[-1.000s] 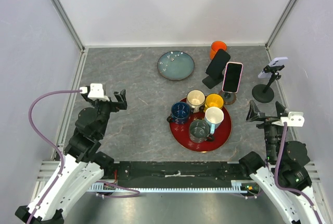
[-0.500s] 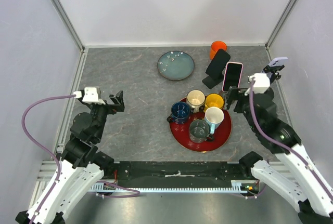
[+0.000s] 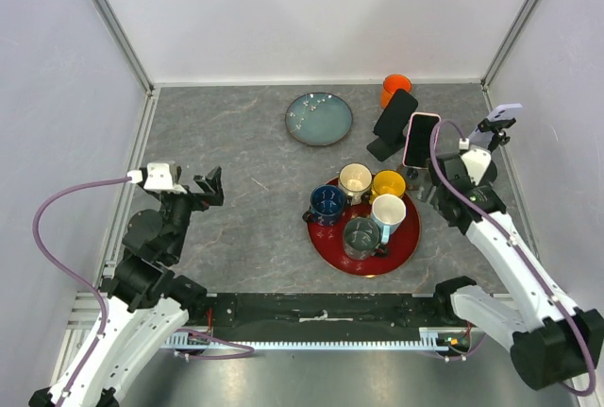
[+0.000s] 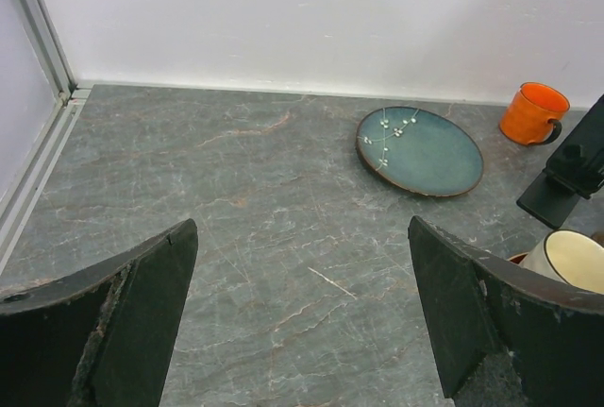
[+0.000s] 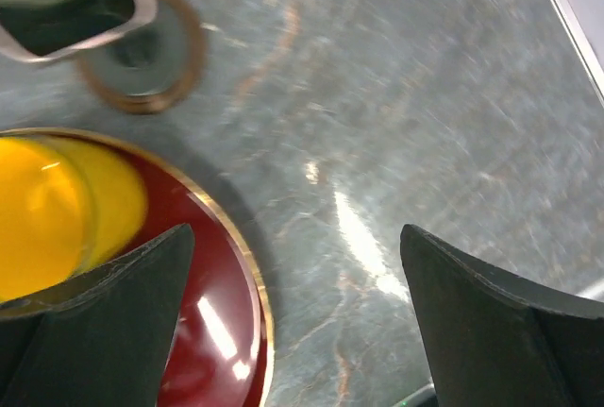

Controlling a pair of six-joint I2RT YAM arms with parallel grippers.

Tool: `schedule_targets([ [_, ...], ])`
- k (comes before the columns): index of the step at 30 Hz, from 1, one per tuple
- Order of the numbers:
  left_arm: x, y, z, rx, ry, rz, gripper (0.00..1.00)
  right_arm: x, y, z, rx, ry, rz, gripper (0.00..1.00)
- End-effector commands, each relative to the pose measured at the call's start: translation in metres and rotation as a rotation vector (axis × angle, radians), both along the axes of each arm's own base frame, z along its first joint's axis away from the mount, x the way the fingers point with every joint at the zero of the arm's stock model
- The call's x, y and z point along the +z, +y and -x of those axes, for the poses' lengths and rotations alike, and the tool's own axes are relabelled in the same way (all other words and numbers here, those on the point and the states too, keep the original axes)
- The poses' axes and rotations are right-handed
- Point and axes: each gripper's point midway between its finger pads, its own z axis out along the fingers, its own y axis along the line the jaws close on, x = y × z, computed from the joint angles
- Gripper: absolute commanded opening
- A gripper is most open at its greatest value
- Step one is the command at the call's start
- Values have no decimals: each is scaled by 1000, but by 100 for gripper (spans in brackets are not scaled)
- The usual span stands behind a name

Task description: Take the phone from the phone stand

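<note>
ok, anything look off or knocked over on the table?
Nothing stands out. The pink-cased phone sits upright on its stand, the mugs stand upright on the red tray, and the teal plate lies flat. No spills visible. Right wrist view is motion-blurred.

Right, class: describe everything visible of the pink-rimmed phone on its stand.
The phone is slim, with a dark blank screen and a pink rim with rounded corners. It leans on end on a stand with a round brownish base, just behind the red tray. Only the stand touches it; the open right gripper hangs nearby.
</note>
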Motion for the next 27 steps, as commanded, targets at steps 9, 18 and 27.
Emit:
schedule_targets([
  [9, 24, -3, 11, -43, -60, 69, 99, -80, -29, 28, -221, 280, -58, 98],
  [18, 28, 0, 14, -41, -74, 73, 99, -119, -5, 40, -174, 434, -160, 98],
  [27, 29, -1, 16, -49, -81, 75, 99, -140, 10, 47, -137, 466, -234, 98],
])
